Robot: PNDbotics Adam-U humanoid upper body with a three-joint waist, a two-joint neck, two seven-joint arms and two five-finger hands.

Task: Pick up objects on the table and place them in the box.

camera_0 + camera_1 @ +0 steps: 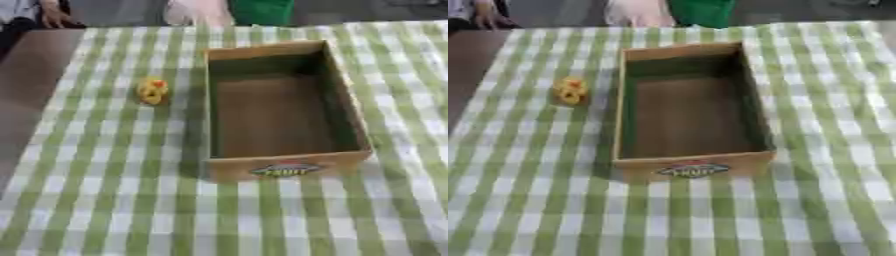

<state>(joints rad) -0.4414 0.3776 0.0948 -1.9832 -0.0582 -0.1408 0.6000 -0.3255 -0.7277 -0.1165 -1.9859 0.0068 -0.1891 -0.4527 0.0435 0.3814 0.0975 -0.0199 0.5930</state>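
A small yellow object [152, 90] with a red spot on top lies on the green-and-white checked cloth, just left of the box. The open cardboard box [289, 169] stands in the middle of the table, its inside bare, with a coloured label on its near wall. Neither of my hands shows in either view.
The checked tablecloth [105, 200] covers most of the table; a bare brown strip of table [26, 85] runs along the left. People and a green thing [261, 11] are at the far edge.
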